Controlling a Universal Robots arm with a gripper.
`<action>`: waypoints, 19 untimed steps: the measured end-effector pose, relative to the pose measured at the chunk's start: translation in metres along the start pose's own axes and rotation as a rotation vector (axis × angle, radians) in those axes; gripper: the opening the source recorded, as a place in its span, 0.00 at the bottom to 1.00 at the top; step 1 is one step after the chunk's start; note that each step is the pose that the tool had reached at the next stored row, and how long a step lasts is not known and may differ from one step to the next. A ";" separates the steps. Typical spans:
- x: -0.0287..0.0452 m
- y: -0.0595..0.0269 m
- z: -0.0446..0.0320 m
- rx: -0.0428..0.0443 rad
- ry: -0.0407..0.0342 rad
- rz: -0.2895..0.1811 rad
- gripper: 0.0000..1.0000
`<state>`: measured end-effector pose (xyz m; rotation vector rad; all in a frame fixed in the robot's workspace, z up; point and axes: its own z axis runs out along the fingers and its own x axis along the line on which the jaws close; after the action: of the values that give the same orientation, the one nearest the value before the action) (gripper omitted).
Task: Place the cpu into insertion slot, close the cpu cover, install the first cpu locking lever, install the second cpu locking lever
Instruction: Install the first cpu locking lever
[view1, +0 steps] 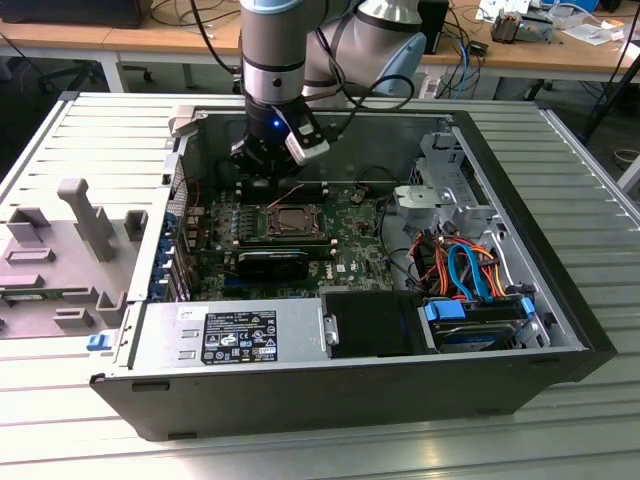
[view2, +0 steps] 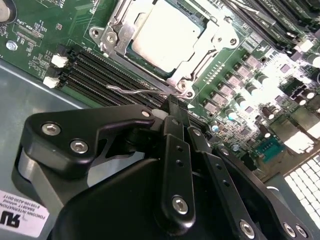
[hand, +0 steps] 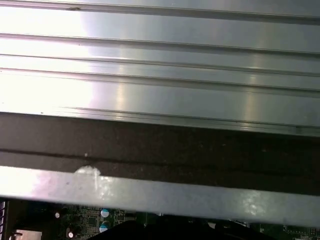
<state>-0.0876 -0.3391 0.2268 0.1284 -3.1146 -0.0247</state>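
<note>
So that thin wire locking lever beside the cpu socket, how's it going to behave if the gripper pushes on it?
The locking lever is a slim bent wire, so it will probably flex and spring rather than stay rigid. Its smooth, rounded metal looks apt to slip off the gripper. Being so thin, it likely weighs almost nothing.

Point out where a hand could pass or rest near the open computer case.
Free: the ribbed metal table in front of the case, and its strip at the exterior view's right. Crowded: the end effector over the cpu, the cable bundle, the grey fixtures.

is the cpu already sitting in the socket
Yes, in the second wrist view the cpu lies in the insertion slot under the cpu cover.
</note>
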 end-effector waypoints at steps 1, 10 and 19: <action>-0.0003 0.0000 0.0006 0.0001 0.0001 0.000 0.11; -0.0016 0.0018 0.0070 0.0003 0.0003 -0.013 0.11; -0.0051 0.0034 0.0119 0.0007 0.0007 -0.024 0.11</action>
<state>-0.0831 -0.3350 0.2148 0.1662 -3.1124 -0.0240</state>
